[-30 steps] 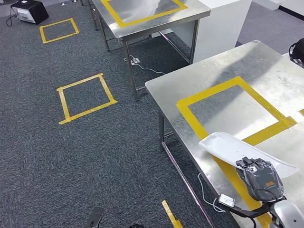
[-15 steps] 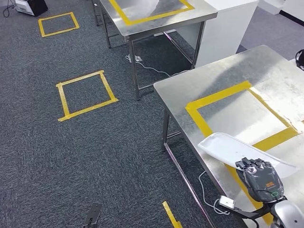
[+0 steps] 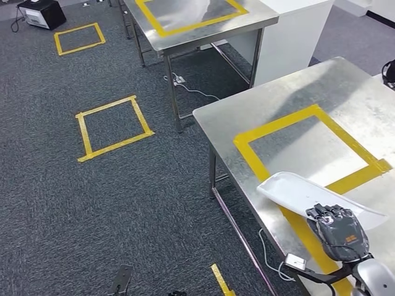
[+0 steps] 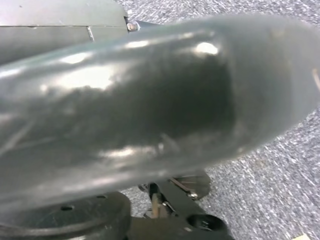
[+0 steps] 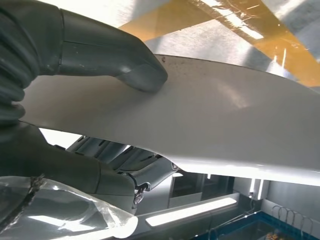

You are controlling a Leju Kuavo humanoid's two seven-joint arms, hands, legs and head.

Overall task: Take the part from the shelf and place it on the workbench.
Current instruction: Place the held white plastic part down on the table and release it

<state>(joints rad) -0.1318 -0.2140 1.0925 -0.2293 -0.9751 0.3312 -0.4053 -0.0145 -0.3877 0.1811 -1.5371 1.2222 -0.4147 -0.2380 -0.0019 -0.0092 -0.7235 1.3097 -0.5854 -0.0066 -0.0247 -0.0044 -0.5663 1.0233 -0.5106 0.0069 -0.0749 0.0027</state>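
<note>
Head view, right hand (image 3: 342, 231) gripping white part (image 3: 307, 194) over workbench (image 3: 279, 111), thumb on top

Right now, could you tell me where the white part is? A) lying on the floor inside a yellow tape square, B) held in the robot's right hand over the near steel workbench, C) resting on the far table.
B: the right hand grips the white part above the workbench, thumb pressed on it.
</note>
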